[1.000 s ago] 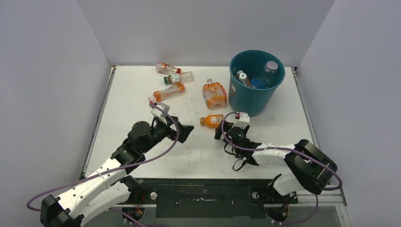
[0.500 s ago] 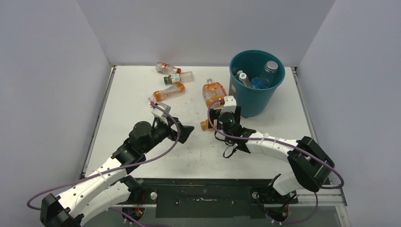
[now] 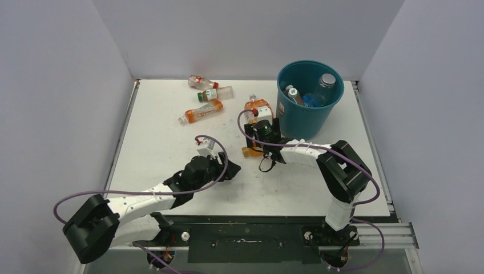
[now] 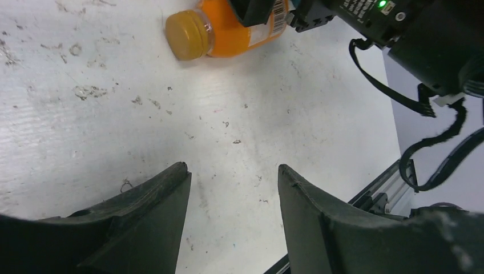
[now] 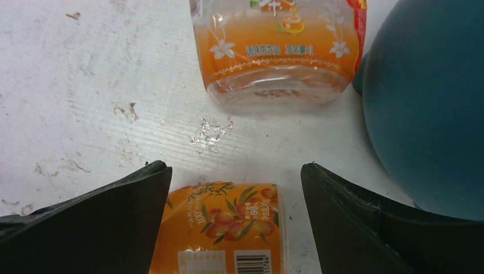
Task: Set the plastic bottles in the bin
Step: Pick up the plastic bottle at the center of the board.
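Bottle (image 5: 222,228), small and orange, ungripped inside wide right hand (image 5: 235,168); left hand (image 4: 233,170) narrower, empty, above table (image 4: 85,114).

Right arm swung left and further out. The right fingers (image 5: 114,217) were just right of the small orange bottle (image 5: 222,225) and now sit over it, one on either side, so the top view mostly loses the bottle. Left arm slid right and nearer across the tabletop (image 3: 160,142), taking the left fingers (image 4: 142,222) from left of centre to the middle, now facing that bottle's cap.
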Action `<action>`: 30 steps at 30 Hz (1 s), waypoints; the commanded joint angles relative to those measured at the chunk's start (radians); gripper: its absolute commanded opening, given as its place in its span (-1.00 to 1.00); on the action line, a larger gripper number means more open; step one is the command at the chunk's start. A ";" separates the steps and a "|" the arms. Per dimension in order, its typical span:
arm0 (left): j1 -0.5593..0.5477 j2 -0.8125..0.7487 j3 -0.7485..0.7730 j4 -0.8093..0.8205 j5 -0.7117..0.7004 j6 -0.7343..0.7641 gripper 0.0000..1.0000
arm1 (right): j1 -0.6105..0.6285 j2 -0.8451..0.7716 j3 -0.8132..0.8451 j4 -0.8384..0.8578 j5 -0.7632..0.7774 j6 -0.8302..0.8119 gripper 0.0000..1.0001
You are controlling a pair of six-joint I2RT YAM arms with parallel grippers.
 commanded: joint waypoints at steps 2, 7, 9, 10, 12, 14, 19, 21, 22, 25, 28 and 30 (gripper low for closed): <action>-0.033 0.122 0.008 0.259 -0.076 -0.150 0.10 | -0.032 0.000 -0.014 0.018 -0.058 0.074 0.75; -0.035 0.269 0.023 0.351 -0.060 -0.198 0.10 | -0.034 -0.073 -0.137 0.075 -0.108 0.205 0.82; -0.033 0.323 0.041 0.380 -0.039 -0.206 0.10 | -0.035 -0.101 -0.182 0.095 -0.120 0.260 0.83; -0.033 0.349 0.052 0.391 -0.031 -0.209 0.10 | -0.034 -0.116 -0.206 0.113 -0.128 0.286 0.83; -0.033 0.397 0.076 0.407 -0.010 -0.215 0.07 | -0.033 -0.149 -0.251 0.128 -0.118 0.343 0.83; -0.033 0.440 0.097 0.415 0.011 -0.226 0.03 | -0.030 -0.181 -0.293 0.148 -0.116 0.412 0.84; -0.036 0.523 0.116 0.464 0.064 -0.266 -0.05 | -0.012 -0.236 -0.368 0.179 -0.086 0.494 0.85; -0.043 0.550 0.121 0.479 0.075 -0.270 -0.04 | -0.013 -0.242 -0.385 0.191 -0.087 0.520 0.85; -0.046 0.562 0.124 0.483 0.078 -0.268 -0.01 | -0.016 -0.241 -0.393 0.196 -0.092 0.533 0.85; -0.049 0.575 0.128 0.480 0.077 -0.243 0.12 | -0.019 -0.244 -0.420 0.214 -0.112 0.574 0.87; -0.049 0.564 0.125 0.452 0.054 -0.207 0.17 | -0.019 -0.249 -0.446 0.236 -0.127 0.615 0.89; -0.050 0.560 0.123 0.446 0.047 -0.187 0.18 | -0.021 -0.252 -0.460 0.251 -0.139 0.647 0.89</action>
